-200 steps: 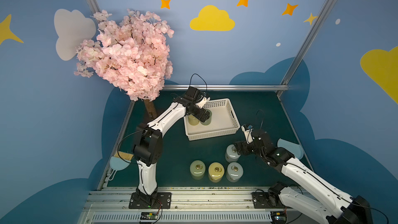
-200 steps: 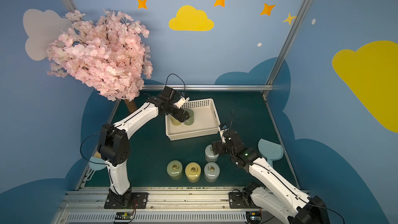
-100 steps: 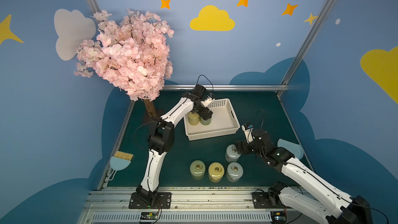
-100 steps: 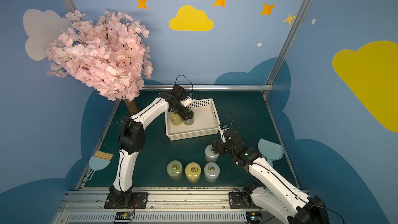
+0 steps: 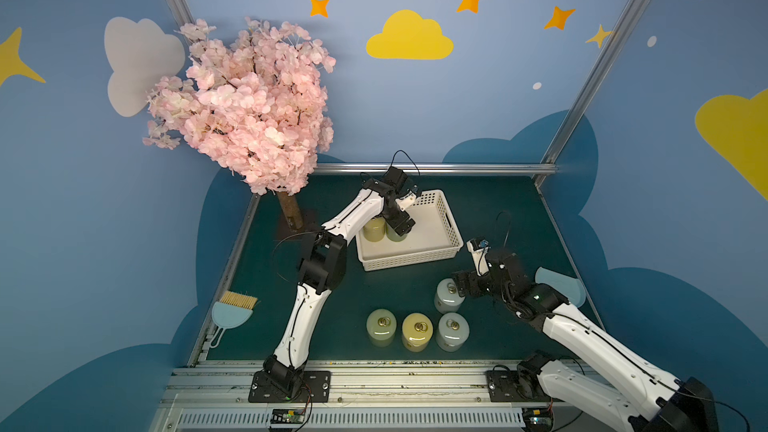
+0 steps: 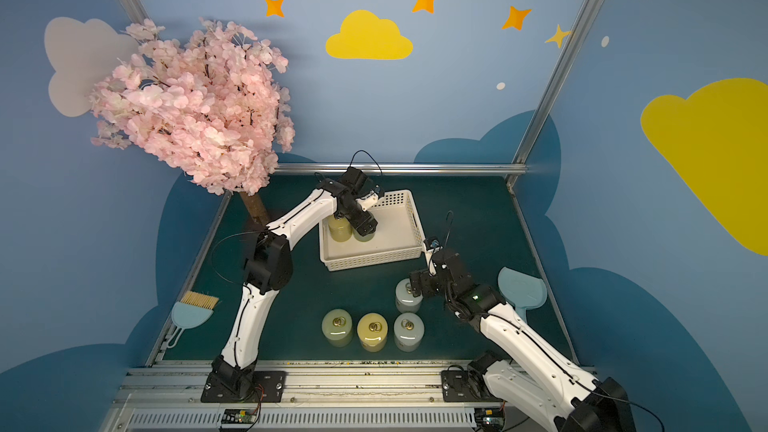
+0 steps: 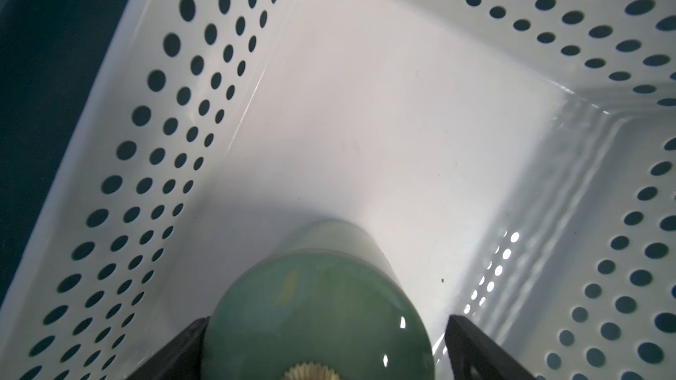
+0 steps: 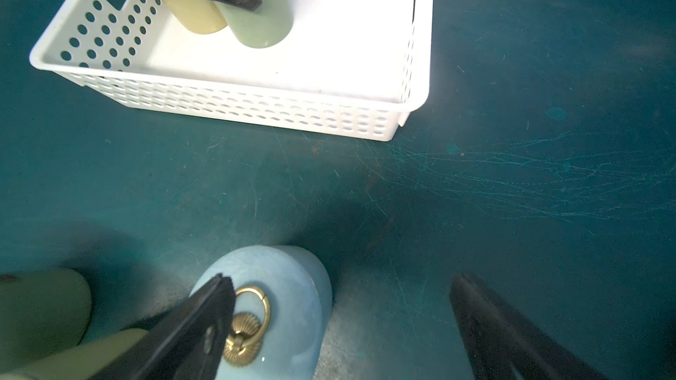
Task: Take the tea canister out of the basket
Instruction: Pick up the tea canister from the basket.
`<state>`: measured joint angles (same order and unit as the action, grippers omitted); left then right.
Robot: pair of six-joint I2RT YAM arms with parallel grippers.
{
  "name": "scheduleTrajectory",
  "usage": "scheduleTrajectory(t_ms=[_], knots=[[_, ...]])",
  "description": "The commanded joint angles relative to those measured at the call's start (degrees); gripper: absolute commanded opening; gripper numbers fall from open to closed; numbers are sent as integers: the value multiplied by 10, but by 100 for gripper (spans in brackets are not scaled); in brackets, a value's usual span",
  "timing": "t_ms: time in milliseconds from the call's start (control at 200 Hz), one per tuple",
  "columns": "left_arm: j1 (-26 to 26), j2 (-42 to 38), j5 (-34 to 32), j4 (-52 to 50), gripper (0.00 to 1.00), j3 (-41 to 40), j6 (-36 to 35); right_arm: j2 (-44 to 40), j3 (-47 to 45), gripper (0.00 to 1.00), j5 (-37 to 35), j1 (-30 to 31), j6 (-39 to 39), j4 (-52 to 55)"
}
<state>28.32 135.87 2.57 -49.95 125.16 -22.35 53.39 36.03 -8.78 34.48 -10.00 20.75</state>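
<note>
The white perforated basket [image 5: 415, 261] [image 6: 374, 259] [image 8: 256, 107] stands at the back middle of the green table. Two tea canisters stand side by side in its left half: a yellow-green one [image 5: 374, 229] [image 8: 197, 16] and a darker green one [image 5: 395, 236] [image 7: 314, 305] [image 8: 261, 20]. My left gripper [image 5: 401, 224] [image 7: 327, 321] reaches down into the basket, open, its two fingers straddling the green canister's lid; a gap shows beside one finger [image 7: 461, 334]. My right gripper [image 5: 461, 284] [image 8: 342, 279] hangs open over a pale blue canister [image 5: 446, 297] [image 8: 292, 286] on the table.
Three more canisters [image 5: 381, 327] [image 5: 417, 331] [image 5: 452, 331] stand in a row near the front edge. A pink blossom tree [image 5: 249, 118] rises at the back left. A small brush [image 5: 232, 309] lies at the left edge, a blue dustpan [image 5: 561, 290] at the right.
My left arm has stretched out, its elbow swinging toward the basket, and its gripper has sunk around the green canister. The right arm has not moved.
</note>
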Motion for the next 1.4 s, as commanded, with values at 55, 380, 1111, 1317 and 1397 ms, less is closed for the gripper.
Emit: scheduleTrajectory(t_ms=[55, 380, 1111, 1317, 1397], knots=[[1, 13, -3, -31, 97, 20, -2, -1, -7, 98, 3, -4, 6, -9], [0, 16, -5, -40, 88, 24, -2, 0, -7, 98, 5, -5, 4, -9], [5, 18, 10, -68, 56, 94, 9, -2, -8, 98, 4, -8, 3, -10], [13, 11, -4, -81, 54, 114, 8, -5, -9, 98, 5, -8, 2, -10], [16, 7, -1, -89, 54, 121, 10, -6, -9, 98, 4, -8, 2, -10]])
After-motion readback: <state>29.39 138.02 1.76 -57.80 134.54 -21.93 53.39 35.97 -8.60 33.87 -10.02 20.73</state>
